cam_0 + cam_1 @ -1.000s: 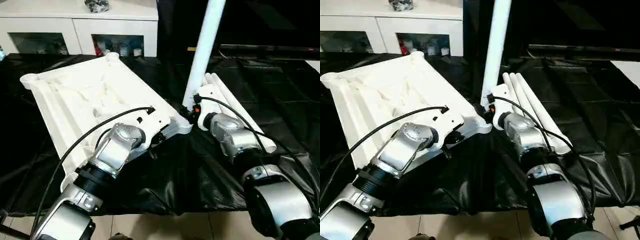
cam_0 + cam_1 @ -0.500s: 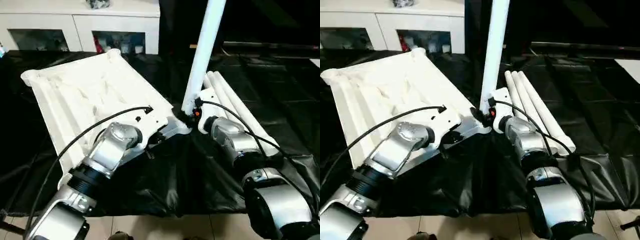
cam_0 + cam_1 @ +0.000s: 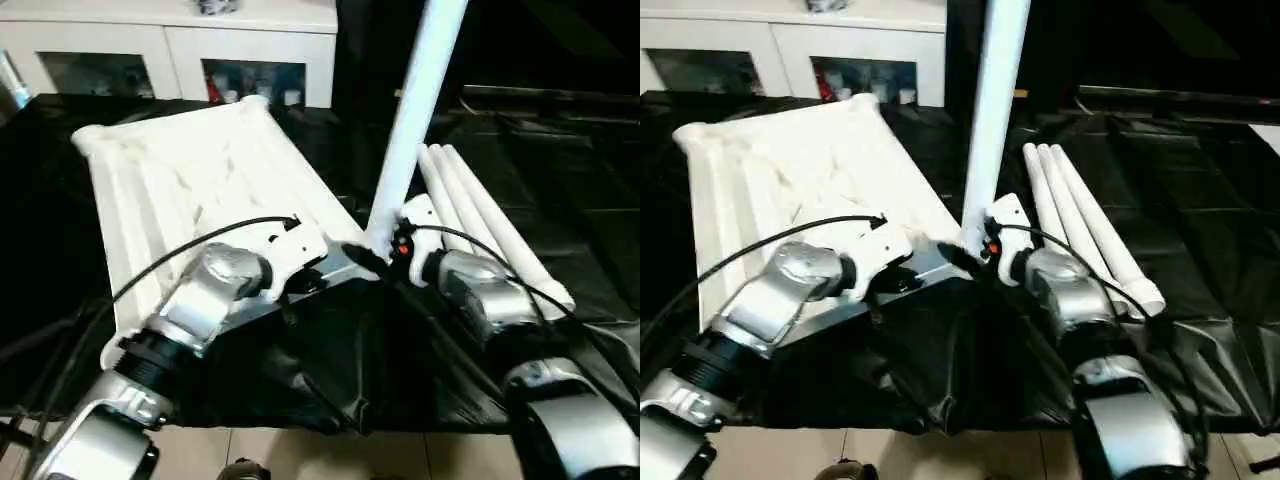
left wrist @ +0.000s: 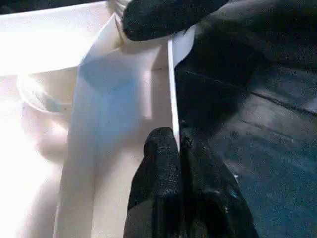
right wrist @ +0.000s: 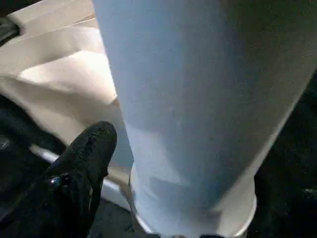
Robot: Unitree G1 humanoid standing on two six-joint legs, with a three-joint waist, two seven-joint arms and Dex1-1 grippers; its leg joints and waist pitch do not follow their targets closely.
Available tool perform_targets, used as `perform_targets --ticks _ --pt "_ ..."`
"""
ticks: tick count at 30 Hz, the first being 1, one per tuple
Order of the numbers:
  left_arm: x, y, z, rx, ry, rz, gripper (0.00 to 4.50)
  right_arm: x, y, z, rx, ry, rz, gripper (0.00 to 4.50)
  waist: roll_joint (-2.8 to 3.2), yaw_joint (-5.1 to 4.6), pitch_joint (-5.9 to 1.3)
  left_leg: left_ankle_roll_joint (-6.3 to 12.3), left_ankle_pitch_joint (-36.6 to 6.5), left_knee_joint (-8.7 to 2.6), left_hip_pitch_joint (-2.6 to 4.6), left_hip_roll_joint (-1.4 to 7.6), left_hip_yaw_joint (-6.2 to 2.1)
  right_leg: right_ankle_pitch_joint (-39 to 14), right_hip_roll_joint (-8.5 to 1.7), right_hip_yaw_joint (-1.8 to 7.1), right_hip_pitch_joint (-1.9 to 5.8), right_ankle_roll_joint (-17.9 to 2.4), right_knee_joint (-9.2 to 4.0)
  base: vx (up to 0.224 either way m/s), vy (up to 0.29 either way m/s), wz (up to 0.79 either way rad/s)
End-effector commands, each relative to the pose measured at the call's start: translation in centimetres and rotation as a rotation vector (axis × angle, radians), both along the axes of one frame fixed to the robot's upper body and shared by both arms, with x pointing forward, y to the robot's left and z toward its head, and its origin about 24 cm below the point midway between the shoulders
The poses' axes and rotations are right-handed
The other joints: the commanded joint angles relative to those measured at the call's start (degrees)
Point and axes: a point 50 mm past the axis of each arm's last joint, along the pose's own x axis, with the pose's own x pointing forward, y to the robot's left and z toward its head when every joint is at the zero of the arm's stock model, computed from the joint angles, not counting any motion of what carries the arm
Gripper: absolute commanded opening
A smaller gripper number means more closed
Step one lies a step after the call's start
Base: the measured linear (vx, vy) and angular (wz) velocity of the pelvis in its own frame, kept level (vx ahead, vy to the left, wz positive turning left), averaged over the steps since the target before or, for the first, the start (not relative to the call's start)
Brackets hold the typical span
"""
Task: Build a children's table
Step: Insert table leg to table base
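- The top [image 3: 190,190] lies upside down on a table draped in black sheet [image 3: 330,360], ribbed underside up, running from the far left toward the robot's middle.
- 1 leg [image 3: 415,100] stands upright in the top's near corner socket [image 5: 198,218], just ahead of the right arm — in the right wrist view its foot sits inside the round collar, so this leg looks seated, though I cannot judge how deep.
- 3 more legs [image 3: 490,220] lie side by side on the sheet to the right of the upright one, untouched.
- 2 far sockets [image 3: 88,137] show empty; the fourth corner hides under the left arm.
- Left gripper [image 4: 179,144]: clenched on the thin edge wall [image 4: 172,89] of the top beside the filled socket, apparently steadying the top.
- Right gripper [image 3: 372,262]: hard against the foot of the upright leg; 1 black finger [image 5: 86,153] shows beside the tube, and the jaws stand open, not grasping it.
- Progress, as I judge it: 1 of 4 legs in — roughly a quarter done.
- Left to do: fit the 3 lying legs into the remaining sockets, then turn the table onto its feet.
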Motion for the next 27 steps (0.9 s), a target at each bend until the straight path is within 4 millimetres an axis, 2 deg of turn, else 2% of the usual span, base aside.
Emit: perform_targets --ticks 1,4,8,9,12,14,17,21,25,27 --pt "-0.5 -1.3 1.2 -0.054 -0.037 -0.150 0.00 -0.4 -0.1 0.2 -0.005 0.000 0.074 3.97 0.13 -0.02 -4.09 2.58 -12.1 -3.92 1.47 2.75 -0.52 -5.1 -2.86 1.95 2.98 -14.7 -3.44 0.000 0.000 0.00" --pt "-0.7 -1.0 1.1 -0.047 -0.024 -0.207 0.00 -0.8 -0.6 0.3 -0.014 0.009 0.119 3.97 0.19 0.16 -4.12 2.78 -11.8 -3.82 1.46 2.78 -0.46 -4.6 -2.88 1.94 3.01 -15.0 -3.29 0.000 0.000 0.00" --pt "-0.7 -0.5 0.8 -0.028 -0.016 -0.240 0.00 -1.5 -1.3 0.2 -0.053 0.025 0.189 3.97 0.28 0.52 -4.06 1.97 -13.3 -3.88 1.56 2.90 -0.49 -6.2 -2.91 1.94 2.89 -14.9 -3.33 0.000 0.000 0.00" --pt "-0.7 -0.4 0.8 -0.024 -0.016 -0.244 0.00 -1.6 -1.4 0.1 -0.061 0.029 0.201 3.70 0.24 0.53 -4.04 1.80 -13.7 -3.92 1.58 2.93 -0.50 -6.6 -2.91 1.93 2.90 -14.8 -3.35 0.000 0.000 0.00" --pt "-0.5 0.2 0.7 -0.014 -0.006 -0.263 0.00 -2.1 -1.6 0.1 -0.077 0.040 0.247 3.63 0.26 0.80 -4.00 1.56 -14.3 -3.92 1.66 2.91 -0.49 -7.8 -2.89 1.98 2.85 -14.3 -3.50 0.000 0.000 0.00" --pt "-0.4 0.7 0.6 -0.001 0.000 -0.278 0.00 -2.5 -1.5 0.0 -0.084 0.047 0.279 3.25 0.31 0.90 -4.07 1.26 -14.5 -3.94 1.69 2.93 -0.52 -8.1 -2.96 1.98 2.85 -14.2 -3.44 0.000 0.000 0.00" --pt "-0.3 1.1 0.5 0.014 0.005 -0.288 0.00 -2.7 -1.4 0.1 -0.079 0.049 0.292 3.07 0.36 0.91 -4.03 0.89 -15.4 -4.02 1.79 2.98 -0.51 -8.8 -2.96 1.97 2.72 -14.3 -3.50 0.000 0.000 0.00" --pt "-0.2 1.5 0.5 0.023 0.017 -0.292 0.00 -2.9 -1.1 -0.1 -0.065 0.058 0.300 2.83 0.35 0.98 -4.05 0.64 -15.3 -4.07 1.76 3.01 -0.56 -8.5 -3.02 1.97 2.77 -14.2 -3.41 0.000 0.000 0.00" --pt "-0.1 1.5 0.4 0.019 0.030 -0.281 0.00 -3.0 -0.8 -0.3 -0.046 0.070 0.280 2.78 0.38 0.98 -4.04 0.35 -15.6 -4.12 1.78 3.02 -0.60 -9.2 -3.06 1.97 2.79 -14.2 -3.43 0.000 0.000 0.00" --pt "0.4 0.8 0.5 -0.027 0.014 -0.217 0.00 -2.5 -0.5 -0.8 -0.026 0.062 0.184 2.77 0.30 0.85 -3.97 -0.02 -16.1 -4.19 1.71 2.98 -0.60 -10.0 -3.18 2.03 2.80 -14.2 -3.53 0.000 0.000 0.00"
